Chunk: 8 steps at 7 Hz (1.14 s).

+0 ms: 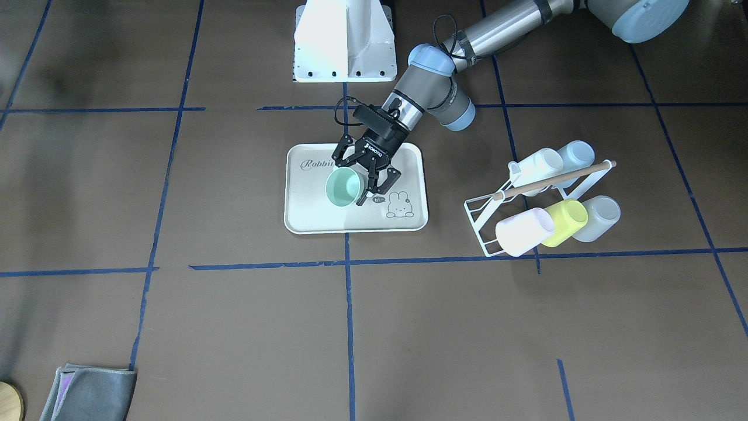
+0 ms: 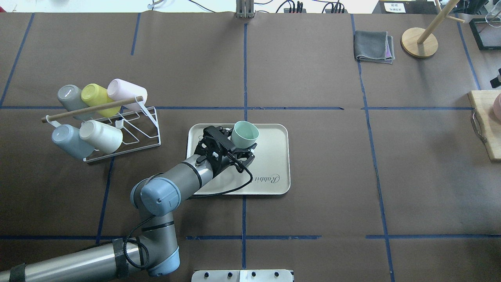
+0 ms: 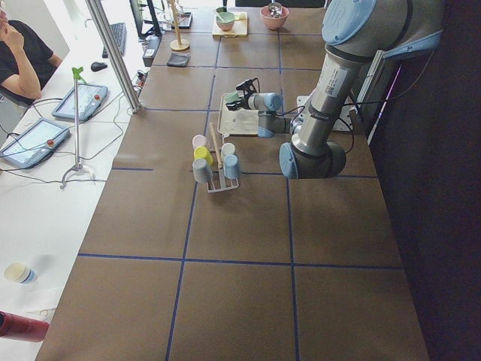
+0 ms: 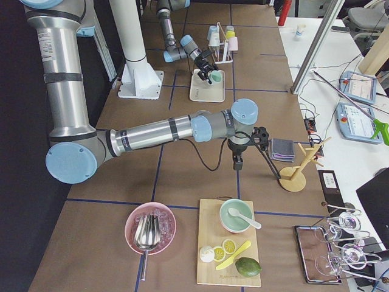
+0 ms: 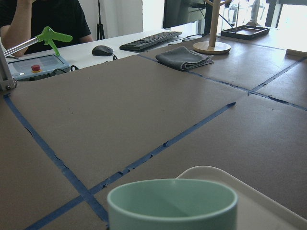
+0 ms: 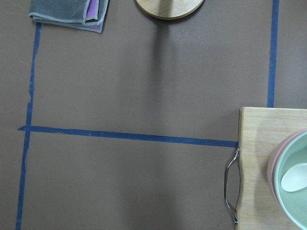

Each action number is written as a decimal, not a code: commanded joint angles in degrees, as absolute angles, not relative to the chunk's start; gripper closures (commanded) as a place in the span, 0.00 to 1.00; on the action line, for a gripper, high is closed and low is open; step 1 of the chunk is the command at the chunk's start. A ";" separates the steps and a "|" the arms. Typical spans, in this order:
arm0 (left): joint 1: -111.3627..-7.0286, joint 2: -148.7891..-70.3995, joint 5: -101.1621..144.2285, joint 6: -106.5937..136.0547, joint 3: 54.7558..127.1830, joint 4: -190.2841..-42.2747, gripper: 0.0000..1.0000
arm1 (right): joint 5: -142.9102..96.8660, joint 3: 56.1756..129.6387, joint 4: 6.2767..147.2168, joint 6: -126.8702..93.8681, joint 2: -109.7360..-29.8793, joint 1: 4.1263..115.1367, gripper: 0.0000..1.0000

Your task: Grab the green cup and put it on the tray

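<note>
The green cup [image 1: 343, 187] stands upright over the far edge of the cream "Rabbit" tray [image 1: 310, 213], at or just above its surface. My left gripper [image 1: 354, 182] reaches in low from the robot's side, with one finger on each side of the cup against its wall. In the overhead view the cup [image 2: 245, 134] is at the gripper's [image 2: 239, 143] tip, over the tray [image 2: 274, 156]. The left wrist view shows the cup's rim [image 5: 172, 203] and the upper part of its wall. My right gripper [image 4: 237, 162] hangs above bare table, far from the tray. I cannot tell whether it is open or shut.
A white wire rack [image 2: 129, 137] holding several cups, one of them yellow-green [image 2: 95, 97], stands to the left of the tray. A folded grey cloth [image 2: 373, 46], a wooden stand [image 2: 419, 42] and a cutting board [image 2: 487, 125] lie at the far right.
</note>
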State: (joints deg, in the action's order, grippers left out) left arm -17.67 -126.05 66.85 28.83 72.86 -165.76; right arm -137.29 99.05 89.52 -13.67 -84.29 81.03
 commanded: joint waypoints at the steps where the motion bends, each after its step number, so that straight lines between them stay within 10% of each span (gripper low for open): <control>1: -17.67 -126.04 66.88 28.83 73.04 -165.76 0.21 | -137.29 99.05 89.47 -13.71 -84.29 81.04 0.00; 8: -17.84 -126.21 66.88 29.09 73.39 -165.85 0.00 | -137.29 98.88 89.47 -13.80 -84.37 81.04 0.00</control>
State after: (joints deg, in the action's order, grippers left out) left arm -17.79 -126.20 66.89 29.11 73.34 -165.85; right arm -137.28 98.95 89.48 -13.73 -84.35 81.01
